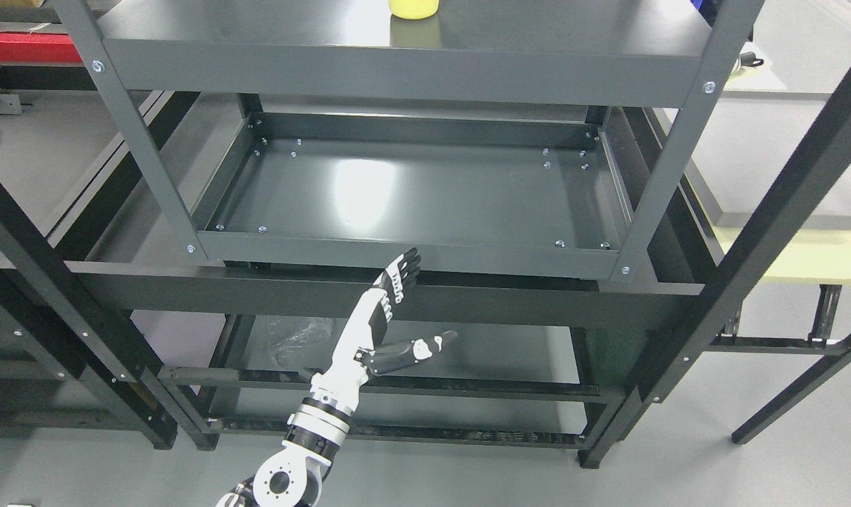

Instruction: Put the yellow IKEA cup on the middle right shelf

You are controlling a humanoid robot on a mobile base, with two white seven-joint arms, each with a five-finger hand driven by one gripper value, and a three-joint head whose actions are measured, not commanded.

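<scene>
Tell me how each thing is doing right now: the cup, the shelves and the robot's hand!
Yellow cup: standing on the top shelf, cut off by the picture's edge, not held.
Lower shelf: nothing on it.
Left hand: open, fingers stretched out, thumb spread, holding nothing, in front of the lower shelf's front edge.
Right hand: not in view.

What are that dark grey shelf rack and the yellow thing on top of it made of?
The dark grey shelf rack looks like painted sheet metal with a semi-gloss finish: ceiling light reflects off its panels, and silver bolts hold its corners. The yellow cup, cut off at the picture's top edge, looks like matte plastic, smooth and evenly coloured, though too little shows to be sure.
</scene>
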